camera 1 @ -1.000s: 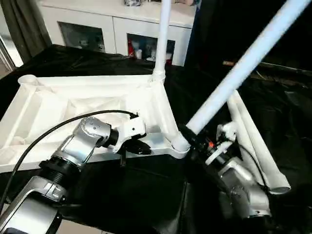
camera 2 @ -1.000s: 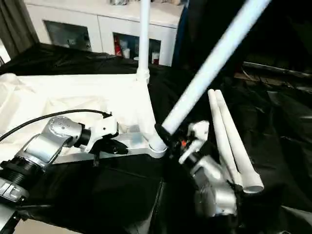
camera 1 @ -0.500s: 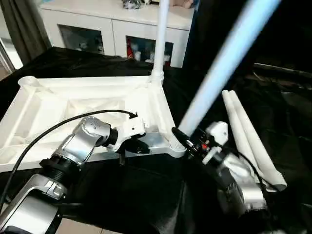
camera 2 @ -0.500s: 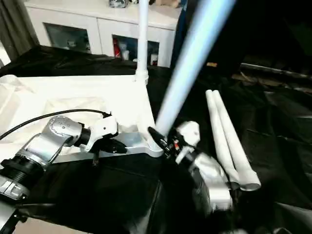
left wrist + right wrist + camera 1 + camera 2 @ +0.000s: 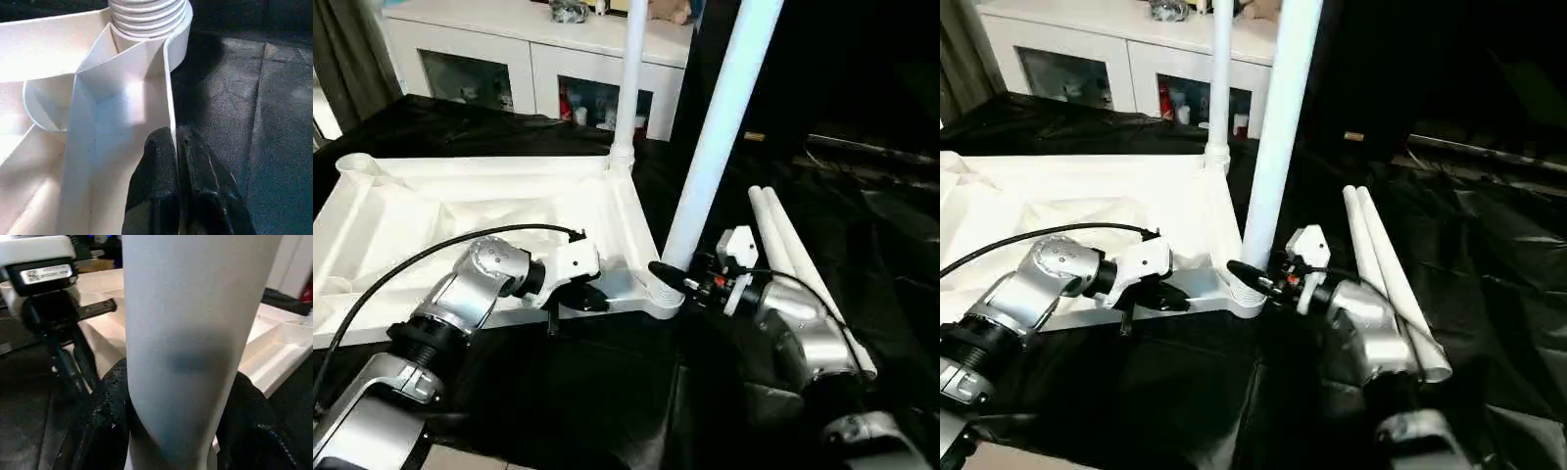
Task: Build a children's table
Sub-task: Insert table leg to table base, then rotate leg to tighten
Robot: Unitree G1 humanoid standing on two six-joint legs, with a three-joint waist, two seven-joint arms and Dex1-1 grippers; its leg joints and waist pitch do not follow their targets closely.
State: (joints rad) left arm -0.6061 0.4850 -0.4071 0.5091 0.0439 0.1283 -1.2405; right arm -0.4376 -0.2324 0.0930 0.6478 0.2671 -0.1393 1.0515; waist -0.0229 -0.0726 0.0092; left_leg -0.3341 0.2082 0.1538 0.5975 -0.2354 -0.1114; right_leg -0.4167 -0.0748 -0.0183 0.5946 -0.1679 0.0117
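Lay upside down on the black cloth [image 5: 607, 392]: the top [image 5: 431, 211], ribbed underside up. Stood upright in the top's far corner socket: one leg [image 5: 631, 83]. Rose nearly upright from the near corner socket [image 5: 664, 294], on the right gripper's side: a second leg [image 5: 715, 137], collared end at or in the socket; impossible to tell how deep. Lay side by side on the cloth, to the right of that corner: two spare legs [image 5: 798, 259], touching each other, apart from the top.

Clamped round the second leg just above the socket: the right gripper [image 5: 680, 279], one black finger [image 5: 105, 426] either side of the tube in the wrist view. Pinched shut on the top's near rim, a little left of that corner: the left gripper [image 5: 587, 299], the thin wall caught between its fingers [image 5: 159, 166].

Judged as risks: jamming or cross-threading, caused by the leg's slight lean against the socket axis while being pressed or turned; slipping of the smooth tube through the right fingers, caused by a grip so low and a long lever above; sliding or lifting of the top on the loose cloth, caused by any loss of the left pinch; knocking of the spare legs by the right forearm [image 5: 808, 343], caused by their nearness to it.
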